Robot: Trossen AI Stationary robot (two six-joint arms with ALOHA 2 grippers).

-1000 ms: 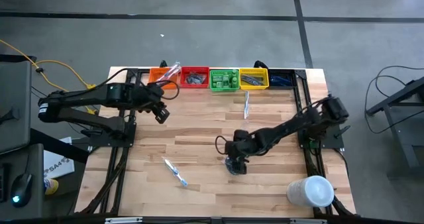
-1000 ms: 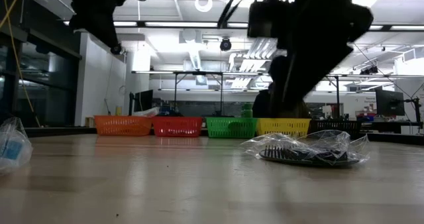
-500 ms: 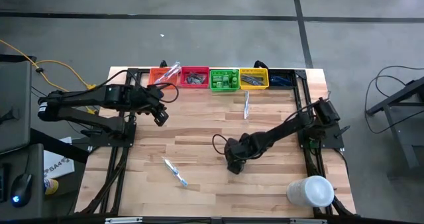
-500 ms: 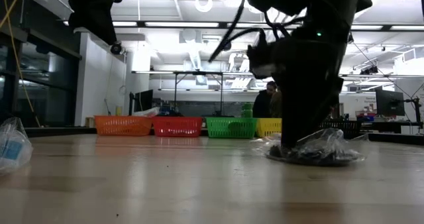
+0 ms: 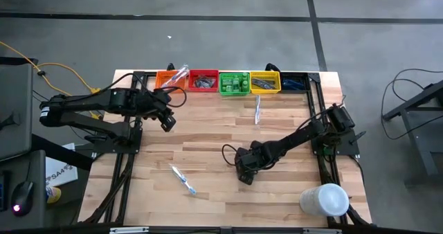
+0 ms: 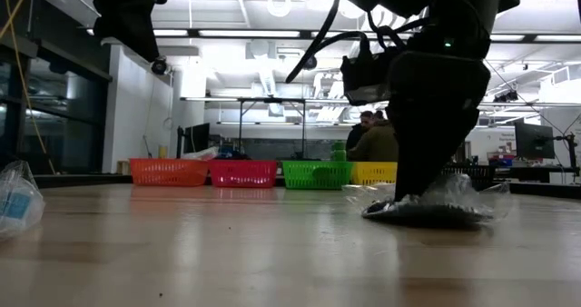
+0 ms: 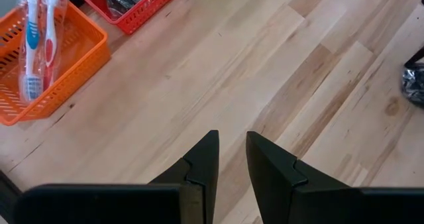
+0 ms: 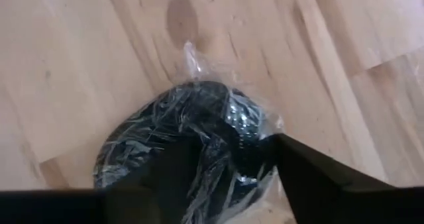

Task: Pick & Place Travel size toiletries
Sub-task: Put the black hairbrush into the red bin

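Note:
A dark round bundle point(image 8: 199, 114) in clear wrap lies on the wood table right of middle. My right gripper point(image 8: 228, 148) stands on it from above, a finger on either side; the low view shows the gripper point(image 6: 413, 198) down on the crinkled wrap point(image 6: 458, 207). Two wrapped toothbrushes lie flat on the table, one near the front point(image 5: 183, 180) and one by the bins point(image 5: 257, 109). My left gripper point(image 7: 230, 134) hovers high at the far left point(image 5: 167, 122), fingers a narrow gap apart, nothing between them. My right gripper has the bundle's near part point(image 8: 222, 134) between its two fingers, which point steeply down from above. The fingers point(image 8: 298, 164) press into the clear wrap on both sides. The bundle rests on the table point(image 6: 427, 218), not lifted.
Five bins line the far edge: orange point(image 5: 166, 79) with toothbrushes, red point(image 5: 203, 81), green point(image 5: 234, 83), yellow point(image 5: 265, 82), black point(image 5: 294, 82). A large white cylinder point(image 5: 325, 199) stands at the near right corner. People show in the room behind point(image 6: 374, 142).
My right gripper has come down onto the bundle, moving slightly toward the table's near edge, and has rolled about its own axis. The bundle stays on the table, its wrap now squashed under the fingers.

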